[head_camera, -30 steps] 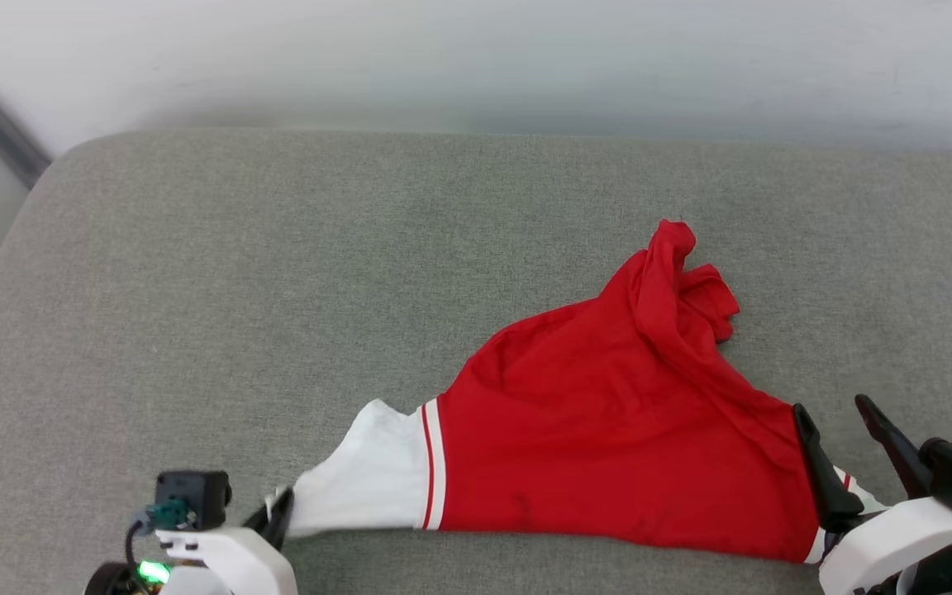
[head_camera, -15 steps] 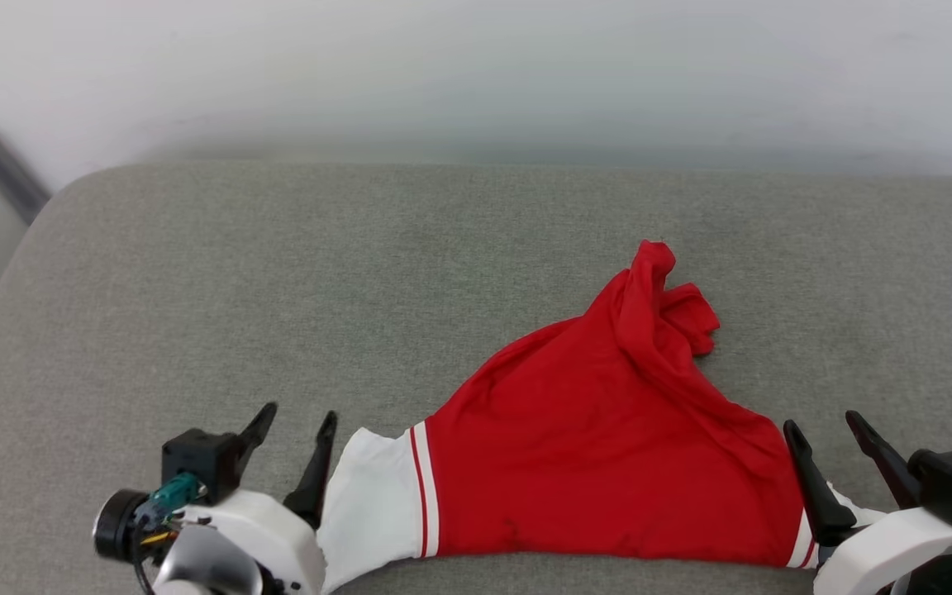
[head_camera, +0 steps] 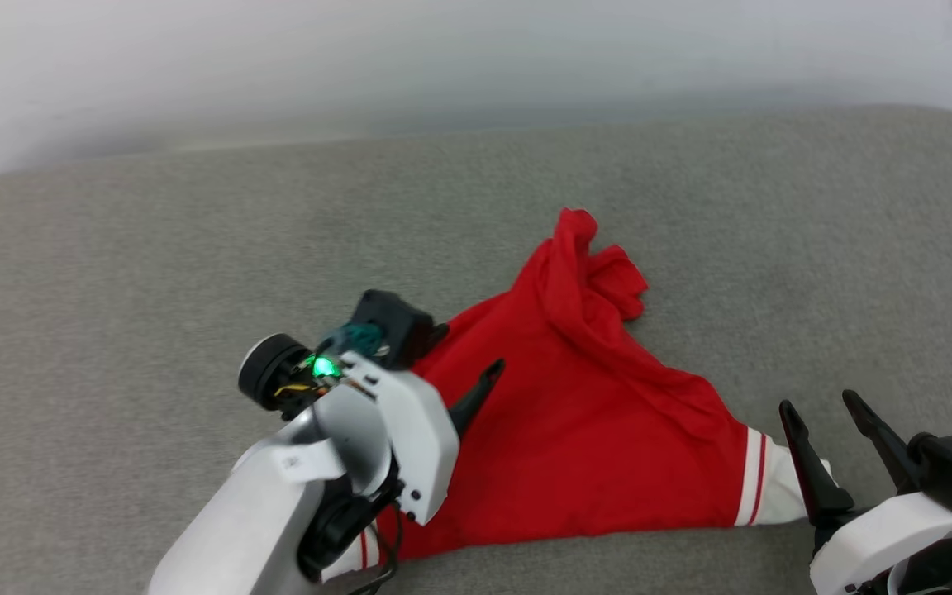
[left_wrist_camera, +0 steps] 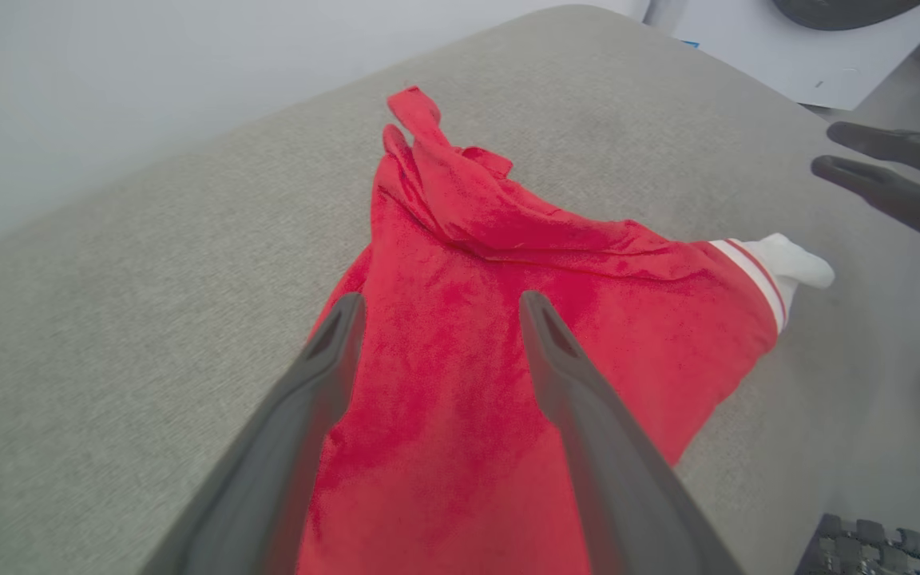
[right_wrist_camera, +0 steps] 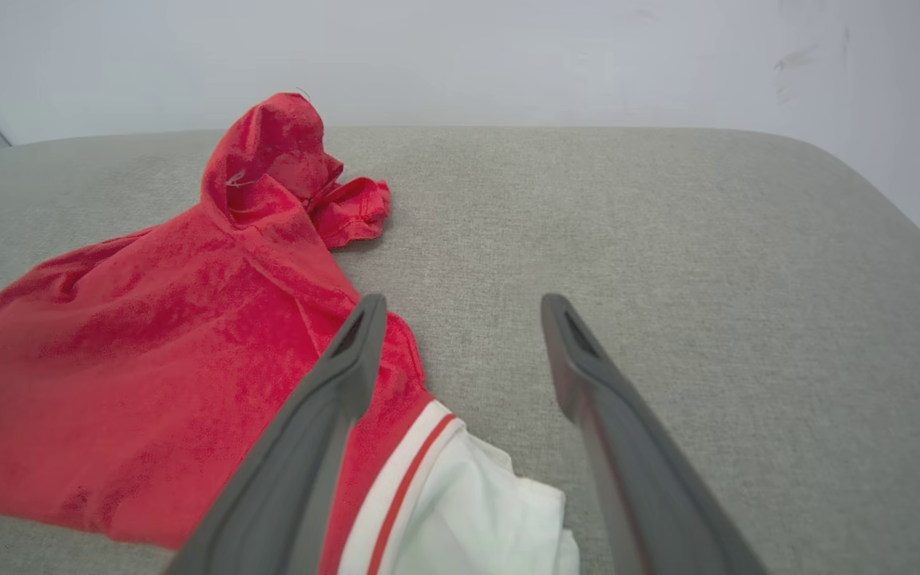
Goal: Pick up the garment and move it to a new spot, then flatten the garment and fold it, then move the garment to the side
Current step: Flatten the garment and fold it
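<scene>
The left gripper is held spread, empty, over the garment, bunched on the grey cushion; the right gripper is spread beside its white sleeve. Several layers could be caught by a mid-cloth pinch.

Bright, even light — soft shadows, mild wide-angle warping.

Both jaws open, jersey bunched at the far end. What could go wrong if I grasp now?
1. The left gripper points at the middle of the garment; closing there would likely pinch stacked layers and leave the twisted ridge bunched.
2. The right gripper sits right at the white sleeve; a careless sweep could snag and drag it.
</scene>
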Controlling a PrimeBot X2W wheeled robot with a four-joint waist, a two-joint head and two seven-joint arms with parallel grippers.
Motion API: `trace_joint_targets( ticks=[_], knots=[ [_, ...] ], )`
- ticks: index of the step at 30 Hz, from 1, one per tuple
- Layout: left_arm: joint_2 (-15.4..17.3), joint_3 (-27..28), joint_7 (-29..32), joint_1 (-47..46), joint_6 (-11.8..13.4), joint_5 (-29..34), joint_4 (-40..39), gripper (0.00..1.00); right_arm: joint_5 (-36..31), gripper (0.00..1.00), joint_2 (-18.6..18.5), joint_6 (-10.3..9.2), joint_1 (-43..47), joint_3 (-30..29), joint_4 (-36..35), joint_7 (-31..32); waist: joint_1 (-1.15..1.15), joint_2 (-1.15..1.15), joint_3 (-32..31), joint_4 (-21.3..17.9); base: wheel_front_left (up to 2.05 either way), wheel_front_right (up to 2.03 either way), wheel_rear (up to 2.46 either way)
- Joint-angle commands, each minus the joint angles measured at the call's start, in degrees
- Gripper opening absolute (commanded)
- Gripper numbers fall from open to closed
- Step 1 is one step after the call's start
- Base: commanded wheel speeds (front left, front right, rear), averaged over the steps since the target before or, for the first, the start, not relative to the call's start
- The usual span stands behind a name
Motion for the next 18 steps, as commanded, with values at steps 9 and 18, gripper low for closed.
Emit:
trace_joint_targets(
  ticks=[9,18],
  knots=[
    [-1.5,-6.0,10.8,-10.6,-1.0,0.4,9.6,1.00,-0.8,1.00,1.9,-0.02,-2.3,0.4,0.6,-1.8,0.00,0.00,7.8,-6.8,0.00,0.00,0.00],
    [-0.8,-9.7,13.4,-15.5,-1.3,2.1,20.0,1.00,-1.2,1.00,3.3,-0.02,-3.8,0.8,2.4,-3.9,0.00,0.00,11.2,-9.8,0.00,0.00,0.00]
  ],
)
